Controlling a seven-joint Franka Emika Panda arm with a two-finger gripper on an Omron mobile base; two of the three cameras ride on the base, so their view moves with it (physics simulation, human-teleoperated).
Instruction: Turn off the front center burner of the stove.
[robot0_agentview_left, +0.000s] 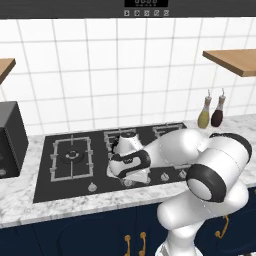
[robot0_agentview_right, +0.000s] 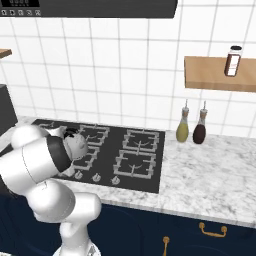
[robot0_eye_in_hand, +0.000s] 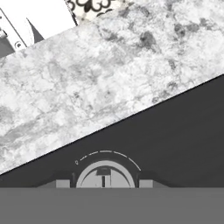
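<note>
Hovering low over the stove (robot0_agentview_left: 45, 170) front edge, gripper (robot0_eye_in_hand: 105, 183) has a silver knob (robot0_eye_in_hand: 105, 176) centred directly ahead between its fingertips (jaw state cannot be told), front center burner (robot0_agentview_right: 86, 159) probably just beyond it.

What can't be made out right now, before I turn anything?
- Front center burner: lit or not is too small to tell in the right base view. In the left base view the arm covers it.
- Knob: its lower half is cut off at the bottom of the hand view.
- Gripper: which knob of the row it straddles, because the arm hides that stretch in both base views.
</note>
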